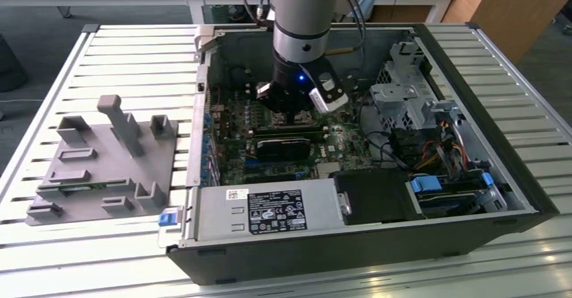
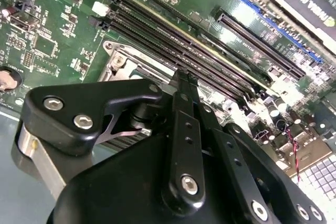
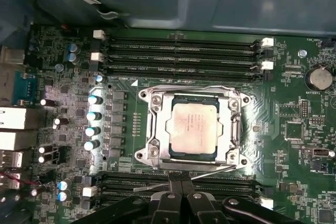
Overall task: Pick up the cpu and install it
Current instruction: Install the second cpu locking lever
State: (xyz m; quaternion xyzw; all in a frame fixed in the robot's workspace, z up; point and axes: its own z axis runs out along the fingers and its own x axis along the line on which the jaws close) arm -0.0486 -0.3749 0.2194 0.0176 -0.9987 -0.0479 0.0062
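cpu (image 3: pixel 195 124) socketed; gripper (image 3: pixel 181 183) beside

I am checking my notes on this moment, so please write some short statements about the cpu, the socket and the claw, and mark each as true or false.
1. The cpu lies in the metal-framed socket on the motherboard. True.
2. The claw holds the cpu up in the air. False: the cpu sits in the socket, and the claw's fingers are together beside it with nothing between them.
3. Long memory slots run on two opposite sides of the socket. True.
4. The arm is over the grey fixture outside the case. False: it reaches down into the open computer case, above the motherboard.
5. The socket's frame covers the cpu's top. False: the silver-grey top is exposed.
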